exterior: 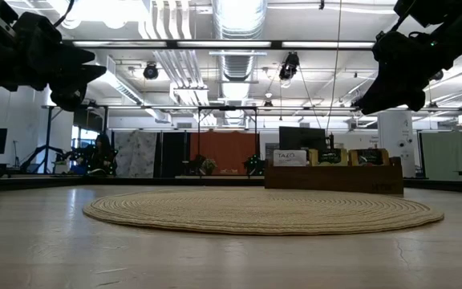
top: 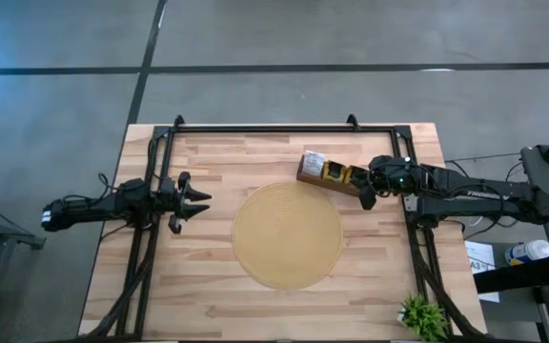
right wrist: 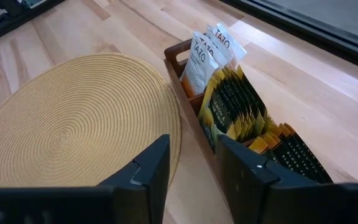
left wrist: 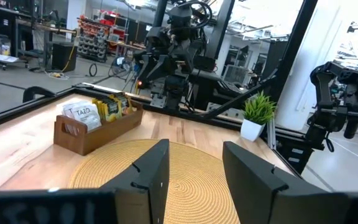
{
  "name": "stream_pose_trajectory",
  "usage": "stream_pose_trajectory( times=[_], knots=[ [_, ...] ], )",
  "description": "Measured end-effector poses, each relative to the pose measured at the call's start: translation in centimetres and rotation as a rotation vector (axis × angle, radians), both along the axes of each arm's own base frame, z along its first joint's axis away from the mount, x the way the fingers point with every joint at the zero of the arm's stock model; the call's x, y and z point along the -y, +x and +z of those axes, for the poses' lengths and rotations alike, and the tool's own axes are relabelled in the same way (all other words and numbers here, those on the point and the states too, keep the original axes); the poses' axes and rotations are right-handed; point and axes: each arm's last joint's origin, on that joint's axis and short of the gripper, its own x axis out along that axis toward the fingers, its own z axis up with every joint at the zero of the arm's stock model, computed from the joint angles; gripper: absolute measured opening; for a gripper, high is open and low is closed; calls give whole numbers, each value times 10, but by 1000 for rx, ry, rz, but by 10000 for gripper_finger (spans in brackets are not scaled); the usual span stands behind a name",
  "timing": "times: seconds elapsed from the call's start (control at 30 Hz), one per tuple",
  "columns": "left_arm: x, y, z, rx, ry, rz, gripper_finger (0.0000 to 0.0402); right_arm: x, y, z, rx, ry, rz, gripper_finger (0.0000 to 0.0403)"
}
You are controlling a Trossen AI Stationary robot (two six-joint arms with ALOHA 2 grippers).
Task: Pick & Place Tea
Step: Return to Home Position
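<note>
Overhead, level and wrist views of the packed organiser, with both arms off the work.

The tea (right wrist: 232, 102) stands on edge in the long wooden box (right wrist: 178, 81). The box lies on the surface (top: 208, 295) just beyond the rim of the round woven mat (top: 286, 235), on the right arm's side. All the tea in view is inside the box.

The sachets are small flat paper squares grouped by colour. White ones with dark lettering fill one end, yellow ones with dark green panels fill the middle, and orange ones with dark panels fill the other end. They lean against one another, and their upper edges rise above the box walls.

The right gripper (top: 368, 195) hangs over the orange end of the box, and the level view shows it well above the sachet tops. Its jaws stand apart with nothing between them. The left gripper (top: 193, 202) waits over the far left of the surface, well away from the mat, with its jaws also apart and empty.

Hazards, as a judgement:
- If the right arm drops or swings low as it withdraws, an open jaw could catch the protruding sachet edges and flick some out.
- The same contact could fold the paper or mix the colour groups.
- A knock on the box wall could slide or tip what looks like a light container.
- Lifting the arm clear before it travels sideways would avoid all of these.
</note>
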Motion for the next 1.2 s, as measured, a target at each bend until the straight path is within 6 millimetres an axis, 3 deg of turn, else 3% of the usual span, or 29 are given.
stream_pose_trajectory(
  times=[0.77,0.87,1.07,1.2],
  knots=[
    [0,0,0,0,0,0,145,1,1,0,-1,-27,0,131],
    [0,0,0,0,0,0,145,4,0,1,33,-35,-143,126],
    [0,0,0,0,0,0,145,10,-16,-11,34,-62,-649,118],
    [0,0,0,0,0,0,145,11,-19,-12,43,-72,-715,121]
  ],
)
